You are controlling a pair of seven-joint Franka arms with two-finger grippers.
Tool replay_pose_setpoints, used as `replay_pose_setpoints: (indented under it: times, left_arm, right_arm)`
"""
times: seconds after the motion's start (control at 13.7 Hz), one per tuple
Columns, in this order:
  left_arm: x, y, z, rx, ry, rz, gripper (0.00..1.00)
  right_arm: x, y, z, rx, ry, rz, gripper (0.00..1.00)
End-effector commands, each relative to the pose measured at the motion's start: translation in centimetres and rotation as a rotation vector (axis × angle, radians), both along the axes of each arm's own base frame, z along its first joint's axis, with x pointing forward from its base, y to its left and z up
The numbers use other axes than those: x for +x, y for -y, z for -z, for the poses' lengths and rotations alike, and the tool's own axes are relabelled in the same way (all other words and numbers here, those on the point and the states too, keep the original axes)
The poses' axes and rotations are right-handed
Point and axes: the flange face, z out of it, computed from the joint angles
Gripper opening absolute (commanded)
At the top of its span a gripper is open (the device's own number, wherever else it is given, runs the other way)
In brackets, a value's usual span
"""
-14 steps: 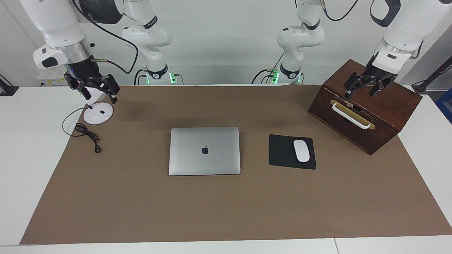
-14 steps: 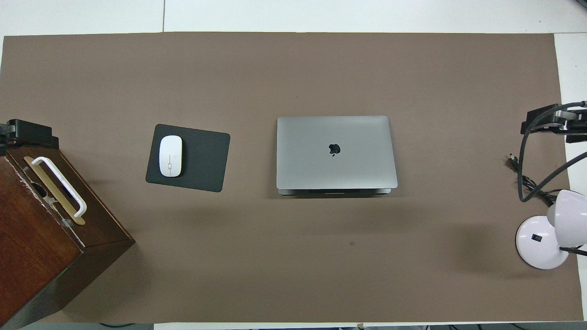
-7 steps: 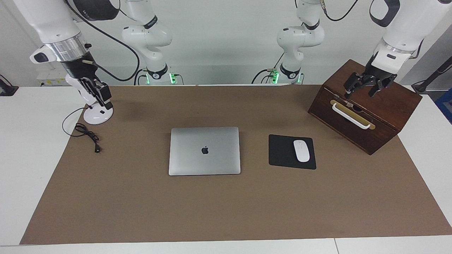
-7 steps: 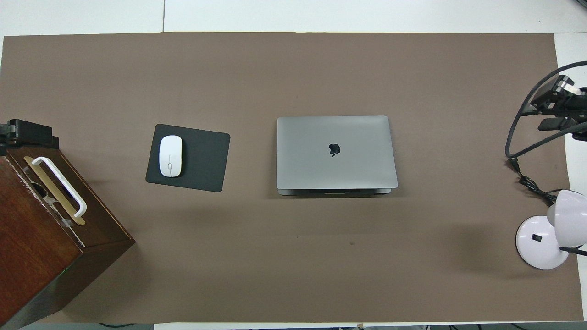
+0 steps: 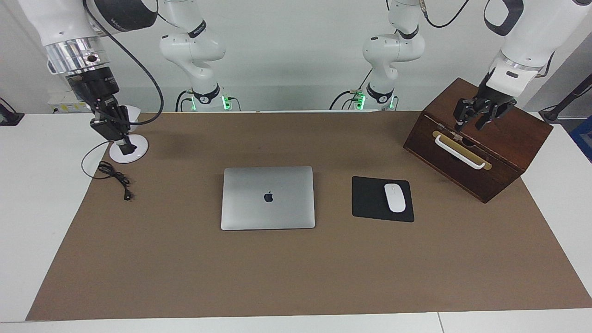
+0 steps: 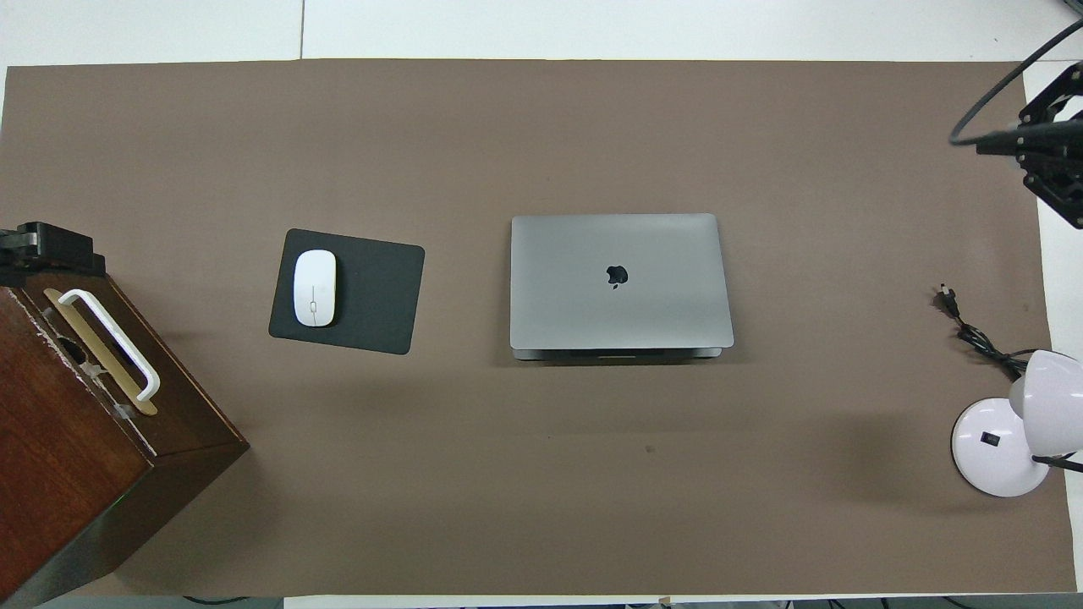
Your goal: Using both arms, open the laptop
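The laptop (image 5: 268, 198) (image 6: 618, 279) lies closed and flat in the middle of the brown mat, apple logo up. No gripper touches it. My right gripper (image 5: 125, 147) (image 6: 1053, 169) hangs shut at the right arm's end of the table, holding nothing. My left gripper (image 5: 469, 124) (image 6: 42, 245) hovers over the top front edge of the wooden box at the left arm's end. Its jaws are open, narrowly, with nothing between them.
A black mouse pad (image 5: 370, 199) with a white mouse (image 5: 395, 197) lies beside the laptop toward the left arm's end. The wooden box (image 5: 508, 138) has a white handle (image 5: 460, 152). A white desk lamp (image 6: 998, 448) and its black cable (image 5: 115, 175) lie at the right arm's end.
My right gripper has turned, closed and swung along the table's end. My left gripper's jaws have narrowed over the box. The laptop has not moved.
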Motion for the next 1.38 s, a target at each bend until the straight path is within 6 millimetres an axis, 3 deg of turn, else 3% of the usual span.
replay_pose_setpoints:
  times: [0.0,0.29,0.66,1.02,1.31]
  left_arm:
    - [0.0,0.2,0.4,-0.013,0.014,-0.004,0.00]
    - [-0.9,0.6,2.5,-0.022,0.028,0.000,0.00]
    - [-3.8,5.1,7.1,-0.088,0.126,-0.025,0.00]
    - [-6.8,9.0,10.5,-0.149,0.218,0.016,0.00]
    - [-9.1,12.5,14.0,-0.168,0.284,0.078,0.00]
  right_arm:
    - [-2.1,-2.3,2.1,0.115,0.096,0.137,0.00]
    - [-3.7,-4.5,3.6,0.205,0.146,0.232,0.00]
    - [-5.6,-7.5,5.7,0.257,0.152,0.244,0.00]
    - [-10.5,-11.6,7.9,0.229,0.103,0.234,0.00]
    - [-13.9,-12.9,9.3,0.213,0.108,0.220,0.00]
